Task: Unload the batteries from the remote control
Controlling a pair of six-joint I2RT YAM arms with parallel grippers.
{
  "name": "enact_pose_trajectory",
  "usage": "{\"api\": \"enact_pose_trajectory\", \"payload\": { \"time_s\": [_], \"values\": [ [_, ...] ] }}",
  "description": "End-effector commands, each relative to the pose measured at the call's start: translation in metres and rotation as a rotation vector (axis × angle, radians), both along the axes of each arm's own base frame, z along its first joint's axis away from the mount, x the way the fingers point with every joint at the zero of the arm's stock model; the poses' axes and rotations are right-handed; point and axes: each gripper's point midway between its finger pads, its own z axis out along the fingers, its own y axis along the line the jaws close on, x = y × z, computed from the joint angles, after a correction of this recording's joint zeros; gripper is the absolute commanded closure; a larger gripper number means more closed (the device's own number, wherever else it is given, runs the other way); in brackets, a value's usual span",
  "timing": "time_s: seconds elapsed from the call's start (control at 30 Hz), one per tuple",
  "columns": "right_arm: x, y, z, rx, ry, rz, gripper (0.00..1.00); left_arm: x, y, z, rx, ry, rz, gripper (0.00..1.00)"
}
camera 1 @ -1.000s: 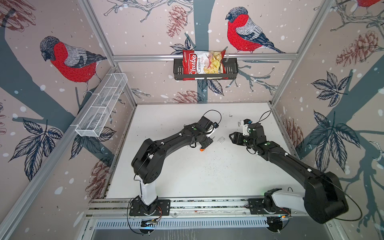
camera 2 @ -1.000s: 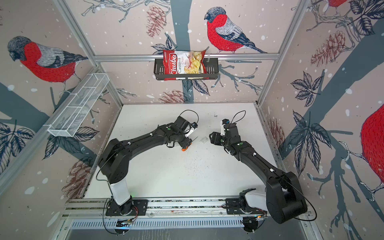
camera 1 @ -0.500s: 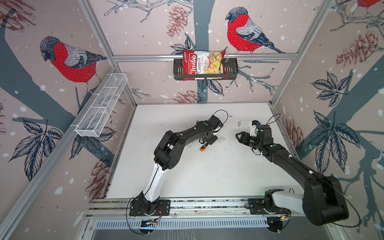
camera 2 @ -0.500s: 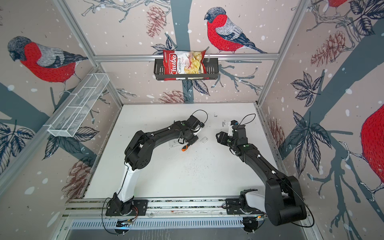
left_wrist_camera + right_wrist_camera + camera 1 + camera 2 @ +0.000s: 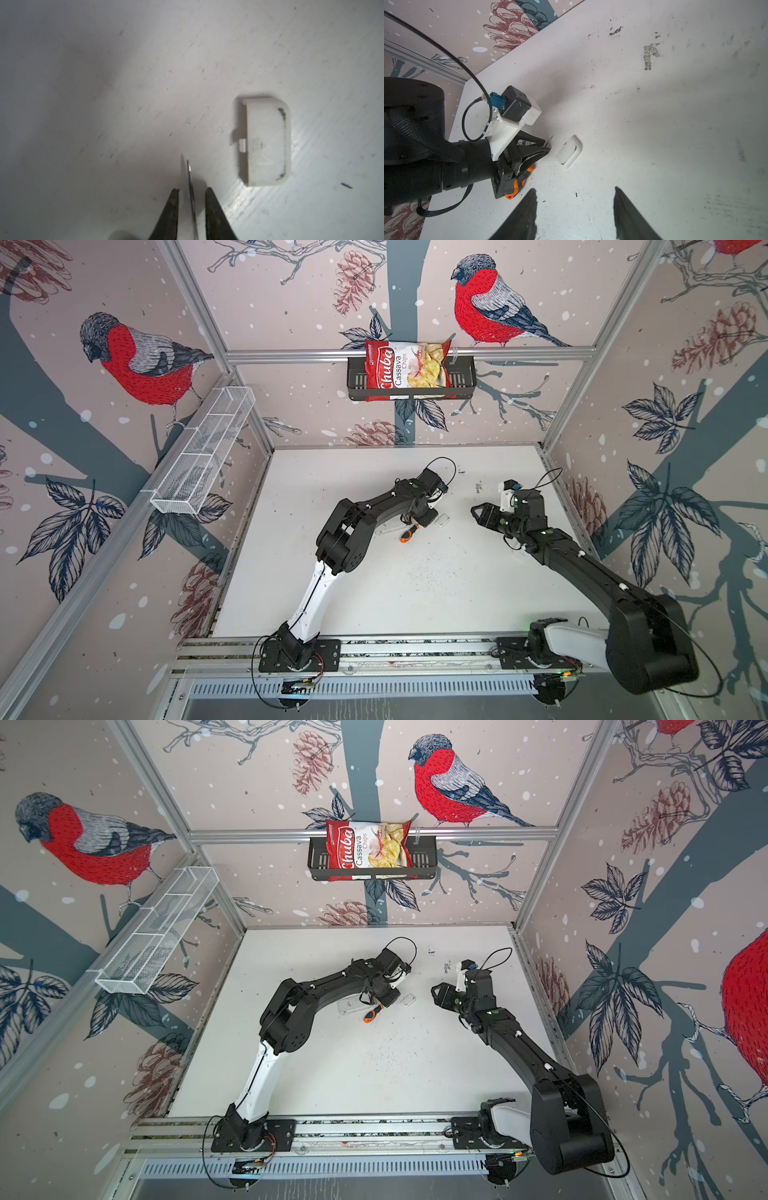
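Note:
The white remote control (image 5: 386, 526) (image 5: 347, 1006) lies mid-table, partly under my left arm. Its batteries are hidden from every view. Its detached white cover (image 5: 441, 521) (image 5: 408, 1000) (image 5: 266, 141) (image 5: 569, 151) lies just to its right. My left gripper (image 5: 429, 521) (image 5: 388, 1000) (image 5: 192, 189) (image 5: 547, 145) is low over an orange-and-black screwdriver (image 5: 408, 532) (image 5: 371, 1014) (image 5: 517, 187). Its jaws stand narrowly apart on either side of the thin metal shaft (image 5: 190, 178), with a gap on each side. My right gripper (image 5: 476, 512) (image 5: 434, 992) (image 5: 574, 189) hangs open and empty to the right of the cover.
A black wall basket (image 5: 461, 381) with a chips bag (image 5: 405, 369) hangs on the back wall. A white wire shelf (image 5: 199, 460) is fixed to the left wall. Dark specks and scuffs mark the white table (image 5: 415, 593).
My left arm's elbow has swung right and folded up while its gripper stayed at the screwdriver. The right gripper has drawn back slightly to the right.

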Motion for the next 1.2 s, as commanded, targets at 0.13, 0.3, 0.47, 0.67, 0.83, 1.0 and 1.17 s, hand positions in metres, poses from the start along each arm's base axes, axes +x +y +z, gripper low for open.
{"api": "enact_pose_trajectory", "payload": {
  "time_s": [0.13,0.3,0.47,0.67,0.83,1.0,1.17],
  "values": [
    [0.003,0.001,0.008,0.014,-0.033,0.0,0.41,-0.021,0.014,-0.028,0.059,0.098,-0.013,0.92],
    [0.003,0.001,0.008,0.015,-0.033,-0.002,0.41,-0.021,0.018,-0.027,0.049,0.1,0.003,1.0],
    [0.003,0.002,0.008,0.019,-0.032,-0.002,0.41,-0.019,0.021,-0.02,0.026,0.087,0.02,1.0],
    [0.003,0.004,0.009,0.023,-0.036,0.002,0.42,-0.009,0.019,0.008,-0.045,0.06,0.065,1.0],
    [0.005,0.008,0.011,0.041,-0.045,0.015,0.42,0.004,0.015,0.047,-0.157,0.029,0.13,1.0],
    [0.005,0.014,0.015,0.071,-0.063,0.039,0.42,0.023,0.026,0.087,-0.302,0.026,0.262,1.0],
    [-0.001,0.028,0.029,0.139,-0.137,0.114,0.4,0.032,0.044,0.126,-0.469,0.021,0.36,1.0]
  ]
}}
